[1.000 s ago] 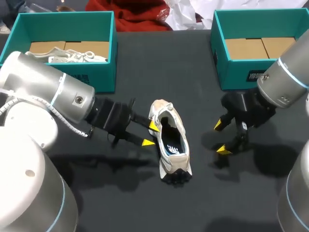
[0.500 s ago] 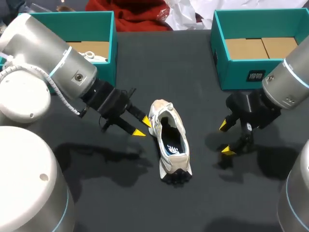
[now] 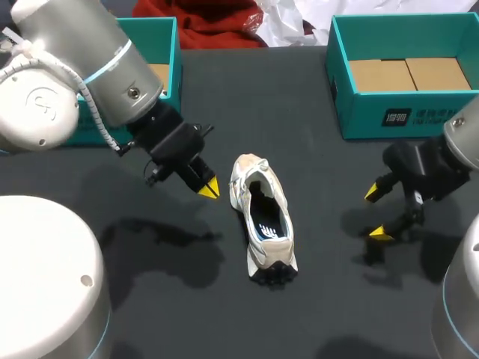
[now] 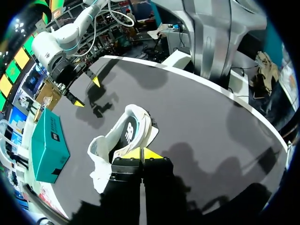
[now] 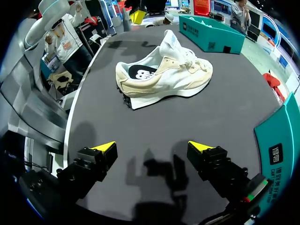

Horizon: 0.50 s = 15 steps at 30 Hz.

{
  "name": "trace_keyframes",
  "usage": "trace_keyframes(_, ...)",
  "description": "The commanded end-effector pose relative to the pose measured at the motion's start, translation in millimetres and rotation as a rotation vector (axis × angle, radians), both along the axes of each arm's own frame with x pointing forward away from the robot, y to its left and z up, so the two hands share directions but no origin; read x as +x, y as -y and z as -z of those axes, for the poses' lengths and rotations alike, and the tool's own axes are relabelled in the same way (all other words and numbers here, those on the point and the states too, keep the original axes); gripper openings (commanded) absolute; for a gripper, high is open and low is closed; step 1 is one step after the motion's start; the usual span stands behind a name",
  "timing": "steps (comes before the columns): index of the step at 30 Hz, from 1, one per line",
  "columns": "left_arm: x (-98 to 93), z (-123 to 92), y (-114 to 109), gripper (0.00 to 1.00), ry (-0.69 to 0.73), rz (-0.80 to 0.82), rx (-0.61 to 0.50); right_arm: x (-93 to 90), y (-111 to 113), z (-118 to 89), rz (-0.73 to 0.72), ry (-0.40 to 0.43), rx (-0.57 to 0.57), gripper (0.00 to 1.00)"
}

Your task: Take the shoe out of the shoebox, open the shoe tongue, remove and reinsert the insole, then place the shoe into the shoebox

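A white and cream shoe [image 3: 263, 218] stands upright on the black table's middle, its dark insole showing through the open collar. My left gripper [image 3: 208, 187] hangs just left of the shoe, shut and empty; in the left wrist view its joined tips [image 4: 142, 153] sit above the shoe [image 4: 123, 145]. My right gripper [image 3: 376, 213] stands open well right of the shoe, with nothing between its fingers; the right wrist view shows the shoe [image 5: 164, 72] lying some way ahead of the gripper [image 5: 152, 148]. A teal shoebox [image 3: 404, 75] stands at the back right.
A second teal box [image 3: 153, 71] stands at the back left, mostly behind my left arm. Red cloth [image 3: 198, 22] and white paper [image 3: 299, 19] lie past the far edge. Bare black table [image 3: 322, 299] lies in front of the shoe.
My left gripper closed and drew back up and left, away from the shoe's side. My right gripper moved right, further from the shoe, still open. The shoe has not moved.
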<state>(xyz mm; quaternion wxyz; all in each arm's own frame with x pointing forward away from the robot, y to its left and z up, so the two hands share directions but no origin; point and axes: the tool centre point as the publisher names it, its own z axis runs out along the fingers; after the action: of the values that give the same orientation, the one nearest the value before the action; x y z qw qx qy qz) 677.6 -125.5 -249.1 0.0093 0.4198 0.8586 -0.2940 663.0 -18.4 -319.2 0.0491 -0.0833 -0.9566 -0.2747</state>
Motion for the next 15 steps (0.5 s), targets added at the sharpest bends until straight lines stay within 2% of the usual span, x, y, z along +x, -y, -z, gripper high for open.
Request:
trace_keyframes(1,2.3,0.4,2.1,0.0,-0.01,0.011,0.018,-3.7,0.0,-0.2,0.003,0.006,-0.002,1.0)
trace_keyframes(3,2.3,0.4,2.1,0.0,-0.01,0.011,0.018,-3.7,0.0,-0.2,0.003,0.006,-0.002,1.0)
trace_keyframes(8,0.0,5.2,19.2,0.0,0.116,0.206,0.138,-3.7,0.0,-0.2,0.003,0.006,-0.002,1.0)
trace_keyframes(15,5.8,11.3,35.1,0.0,0.121,0.351,0.173,-6.0,26.7,-12.7,0.088,0.01,-0.05,1.0)
